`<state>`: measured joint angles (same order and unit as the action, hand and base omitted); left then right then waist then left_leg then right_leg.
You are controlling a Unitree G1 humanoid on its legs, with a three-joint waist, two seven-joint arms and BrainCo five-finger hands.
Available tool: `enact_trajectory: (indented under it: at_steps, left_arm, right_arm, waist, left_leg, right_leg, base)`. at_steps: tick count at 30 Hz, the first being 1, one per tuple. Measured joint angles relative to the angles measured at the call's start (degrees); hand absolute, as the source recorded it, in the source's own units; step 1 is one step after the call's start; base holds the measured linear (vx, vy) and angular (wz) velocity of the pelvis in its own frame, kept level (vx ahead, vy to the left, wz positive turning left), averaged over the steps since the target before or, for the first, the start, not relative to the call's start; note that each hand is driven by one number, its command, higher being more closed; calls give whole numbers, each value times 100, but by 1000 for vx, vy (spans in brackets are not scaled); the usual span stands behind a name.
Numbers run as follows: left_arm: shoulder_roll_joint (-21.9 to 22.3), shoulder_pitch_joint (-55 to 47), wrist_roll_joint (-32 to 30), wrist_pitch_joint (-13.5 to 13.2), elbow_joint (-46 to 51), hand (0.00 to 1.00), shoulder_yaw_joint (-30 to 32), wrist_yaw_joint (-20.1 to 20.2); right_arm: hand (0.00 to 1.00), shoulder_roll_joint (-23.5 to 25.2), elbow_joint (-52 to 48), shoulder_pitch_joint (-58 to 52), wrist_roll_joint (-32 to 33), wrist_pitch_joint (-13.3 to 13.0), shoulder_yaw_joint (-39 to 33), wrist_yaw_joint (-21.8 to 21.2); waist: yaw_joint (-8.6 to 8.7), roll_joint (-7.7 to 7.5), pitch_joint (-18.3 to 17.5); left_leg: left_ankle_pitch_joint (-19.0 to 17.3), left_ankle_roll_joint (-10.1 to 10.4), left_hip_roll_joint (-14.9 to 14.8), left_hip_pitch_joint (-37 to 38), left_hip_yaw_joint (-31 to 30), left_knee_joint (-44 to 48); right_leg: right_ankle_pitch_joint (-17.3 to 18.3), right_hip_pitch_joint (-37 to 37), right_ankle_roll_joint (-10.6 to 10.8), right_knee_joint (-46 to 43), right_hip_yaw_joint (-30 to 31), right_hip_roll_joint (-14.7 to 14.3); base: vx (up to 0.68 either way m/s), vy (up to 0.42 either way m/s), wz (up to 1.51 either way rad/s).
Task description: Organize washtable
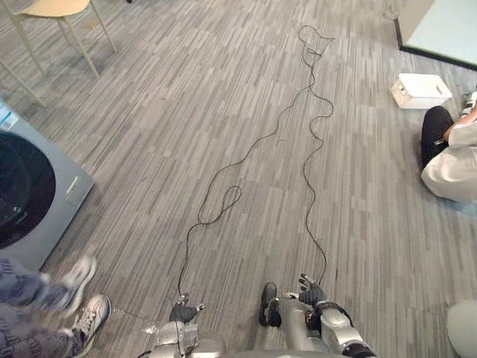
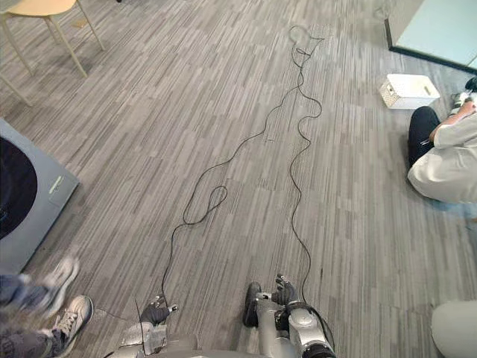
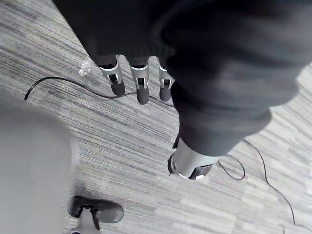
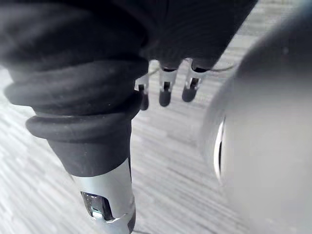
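My left hand [image 1: 181,312] hangs low at the bottom of the left eye view, over grey striped carpet. In the left wrist view its fingers [image 3: 141,87] point straight down and hold nothing. My right hand [image 1: 309,291] hangs a little to the right of it. Its fingers [image 4: 165,92] are also straight and empty, so both hands are open. A grey front-loading washing machine [image 1: 30,194] with a dark round door stands at the left edge. A white slotted basket [image 1: 421,90] sits on the floor at the far right.
A person in light clothes [image 1: 455,160] sits on the floor at the right, just this side of the basket. Another person's sneakers [image 1: 86,302] are at the lower left, close to my left hand. A wooden chair [image 1: 63,22] stands at the far left.
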<state>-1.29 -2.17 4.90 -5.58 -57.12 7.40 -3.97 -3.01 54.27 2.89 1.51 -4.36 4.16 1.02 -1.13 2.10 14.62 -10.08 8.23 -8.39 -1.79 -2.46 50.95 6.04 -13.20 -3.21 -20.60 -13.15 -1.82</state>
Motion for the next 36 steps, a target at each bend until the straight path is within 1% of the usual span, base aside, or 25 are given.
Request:
enact_trajectory:
  at_steps: [2,3,4,6,7,8,9,10,11,13,14,15,16,18,19,20,23,25,28,29,31,32,33,35,36]
  left_arm:
    - [-22,7,-4,-5,205,0,-5,8]
    - [-137,13,-2,-18,342,0,-89,18]
    - [-144,14,1,-56,419,0,-107,18]
    - [-170,97,9,-190,611,0,-101,20]
    - [-169,128,23,-214,626,0,-102,22]
    - [-114,114,59,-225,637,0,-111,19]
    - [-101,103,114,-227,639,0,-113,27]
    - [-77,110,133,-230,626,0,-118,13]
    - [-111,110,138,-234,630,0,-95,16]
    - [-158,116,172,-228,632,0,-102,16]
    - [-197,124,170,-213,615,0,-147,16]
    - [-303,144,170,-187,581,0,-308,14]
    - [-380,155,163,-145,542,0,-413,8]
    - [-385,133,113,-79,430,0,-566,9]
    - [-384,85,102,-77,417,0,-629,6]
    - [-381,87,102,-73,412,0,-680,4]
    - [-360,119,85,-53,302,0,-796,13]
    - [-362,110,40,-40,244,0,-798,11]
    - [-395,53,-71,-39,119,0,-796,13]
    - [-346,38,-114,-48,76,0,-790,17]
    - [-289,28,-115,-35,-20,0,-771,20]
    - [-117,-62,-67,-5,-44,0,-508,31]
    - [-76,-67,-67,-5,-11,0,-398,25]
    - [-97,-17,-82,0,109,0,-329,30]
    - [-197,-1,-58,-4,229,0,-330,30]
  right_arm:
    - [0,105,14,-4,11,76,-3,5]
    - [0,219,76,-32,12,75,-2,10]
    - [0,221,136,-34,14,78,-2,10]
    - [0,272,322,31,13,79,-5,17]
    - [0,264,344,51,13,79,-16,17]
    - [0,192,415,60,8,69,-32,27]
    - [0,166,488,57,5,63,-31,27]
    - [0,161,619,66,-6,79,-24,33]
    - [0,208,650,23,-22,82,-13,23]
    - [0,294,584,-27,-151,79,-40,17]
    - [0,308,580,-54,-176,80,-41,12]
    - [0,337,560,-110,-213,84,-51,-1]
    - [0,360,467,-105,-225,78,-89,-11]
    - [0,351,265,-116,-281,68,-106,-11]
    - [0,354,211,-122,-332,41,-82,-13]
    - [0,348,171,-123,-337,23,-80,-13]
    - [0,266,46,-37,-349,-13,20,-12]
    - [0,245,48,45,-346,-24,16,-7]
    - [0,264,64,8,-356,-30,18,-7]
    - [0,225,58,8,-382,-12,-11,-18]
    - [0,160,11,4,-381,-16,-43,-35]
    - [0,100,-51,-3,-382,24,-11,-43]
    - [0,72,-63,-2,-381,49,20,-39]
    - [0,142,65,4,-374,109,0,-28]
    - [0,229,127,1,-367,123,-1,-12]
  waist:
    - [-31,73,89]
    - [-119,-76,114]
    - [-160,-148,118]
    - [-339,-306,133]
    - [-381,-318,140]
    - [-472,-257,135]
    - [-504,-201,122]
    - [-591,-239,77]
    - [-587,-379,31]
    - [-576,-550,-12]
    - [-566,-608,-17]
    - [-496,-705,20]
    - [-422,-736,63]
    - [-329,-664,106]
    - [-263,-565,139]
    - [-256,-556,137]
    - [-94,-533,149]
    - [47,-583,140]
    - [60,-692,73]
    - [80,-559,0]
    - [142,-364,-71]
    - [131,20,-51]
    - [59,111,-45]
    - [4,128,18]
    - [-6,-52,104]
  left_leg:
    - [-328,-222,-333,-614,379,1276]
    - [-504,-450,-292,-1020,601,1271]
    - [-586,-588,-228,-1235,726,1072]
    - [-637,-670,211,-2049,898,-674]
    - [-532,-570,332,-2164,871,-1338]
    - [49,-345,442,-2227,706,-3086]
    - [425,-369,424,-2228,693,-3355]
    - [1013,-560,487,-2134,738,-3265]
    - [993,-730,618,-2159,709,-3089]
    - [543,-1250,786,-2086,775,-2671]
    - [415,-1332,855,-2000,808,-2577]
    - [103,-1468,989,-1703,844,-2443]
    - [-206,-1553,1089,-1322,806,-2366]
    - [-479,-1579,1111,-575,708,-2559]
    - [-534,-1618,1108,-95,617,-2911]
    - [-559,-1625,1102,115,550,-3090]
    - [-647,-1575,964,863,283,-3717]
    - [-736,-1412,977,1461,62,-4249]
    - [-1001,-1054,1055,2004,-129,-4247]
    - [-1161,-936,894,1964,-341,-3620]
    - [-1091,-632,668,1480,-387,-2185]
    - [-153,170,291,810,-271,-445]
    - [18,249,122,513,-167,206]
    - [-312,-108,-182,-261,300,1385]
    - [-523,-403,-137,-685,533,1313]
  right_leg:
    - [228,770,-159,395,104,-220]
    - [306,1247,-155,691,216,-194]
    - [287,1454,-124,852,269,-158]
    - [300,2001,-91,1379,405,92]
    - [354,2111,1,1495,421,169]
    - [467,2401,169,1752,562,198]
    - [532,2511,232,1847,616,184]
    - [663,2734,317,1916,751,256]
    - [720,2732,234,1784,782,390]
    - [772,2262,369,318,905,652]
    - [759,2069,459,-283,944,744]
    - [418,1672,890,-1626,1082,911]
    - [255,1264,1007,-2942,1134,1021]
    - [454,786,684,-3981,665,1201]
    - [607,475,514,-3915,222,1271]
    - [701,289,493,-3718,34,1259]
    - [755,-414,544,-1404,-594,942]
    - [-97,-666,753,814,-699,767]
    - [-267,-800,586,1020,-444,736]
    - [-927,-825,29,597,-86,505]
    - [-1047,-650,-73,347,-232,357]
    - [-687,-226,-175,433,-273,-56]
    - [-603,-32,-239,545,-222,-196]
    - [-423,704,-333,945,-64,-423]
    - [-350,1279,-344,1268,52,-392]
  base:
    - [621,-25,-30]
    - [586,-25,-24]
    - [670,-4,-34]
    - [553,45,-38]
    - [542,161,-48]
    - [563,203,-48]
    - [689,281,-59]
    - [468,216,-35]
    - [600,258,-31]
    - [689,301,-7]
    - [618,273,16]
    - [710,269,24]
    - [569,203,24]
    - [593,182,21]
    - [520,127,22]
    - [506,84,31]
    - [543,21,48]
    - [605,-31,54]
    - [675,-100,59]
    - [910,-189,70]
    - [825,-176,43]
    - [607,-95,-12]
    - [772,-73,-45]
    - [749,-51,-33]
    - [813,-75,-20]
